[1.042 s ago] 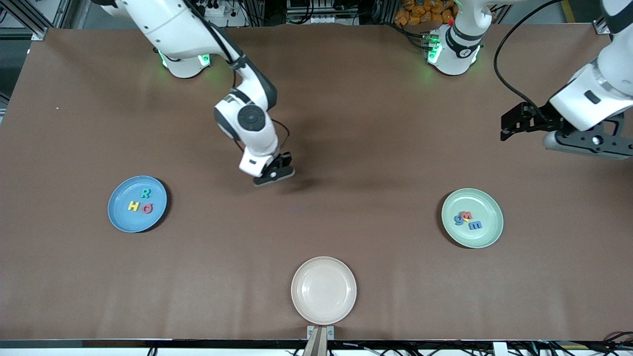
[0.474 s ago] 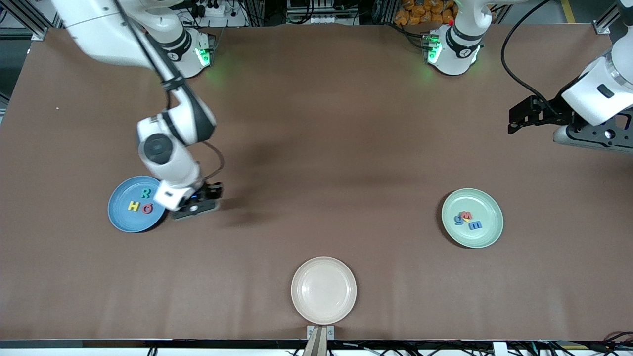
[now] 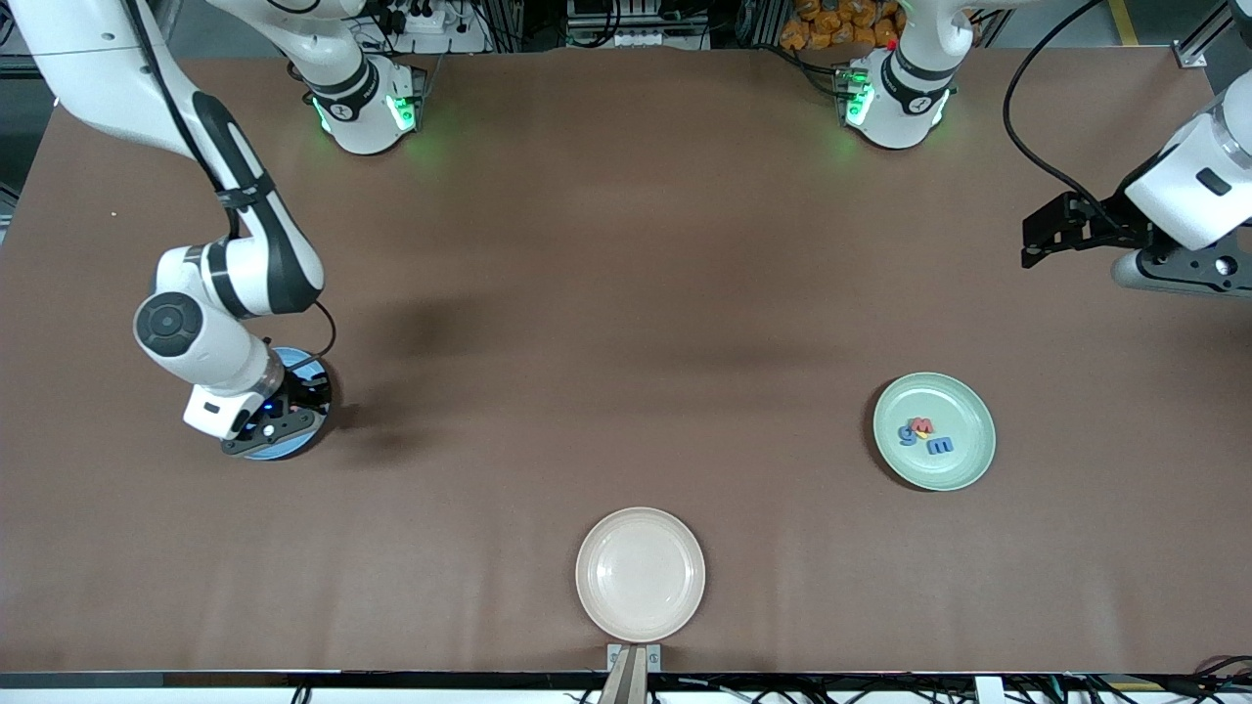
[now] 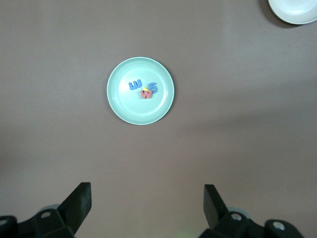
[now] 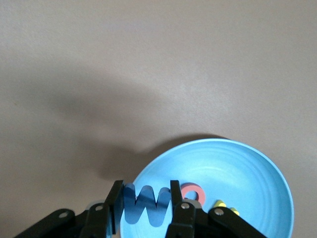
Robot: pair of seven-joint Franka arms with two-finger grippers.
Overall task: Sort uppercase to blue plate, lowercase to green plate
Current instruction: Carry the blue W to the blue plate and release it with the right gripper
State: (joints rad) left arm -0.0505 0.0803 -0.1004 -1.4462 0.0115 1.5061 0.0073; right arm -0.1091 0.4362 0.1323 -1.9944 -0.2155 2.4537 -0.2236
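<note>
Now we hold our right gripper (image 3: 262, 430) over the blue plate (image 3: 318, 376), fingers clamped on the blue M (image 5: 146, 204) so it drops beside the red Q (image 5: 191, 192); the green plate (image 3: 968, 464) carries the lowercase letters (image 3: 923, 435), while our left gripper (image 4: 147, 206) waits spread wide.

Glossy blue plate (image 5: 247, 168), matt tablecloth (image 3: 626, 293)
</note>
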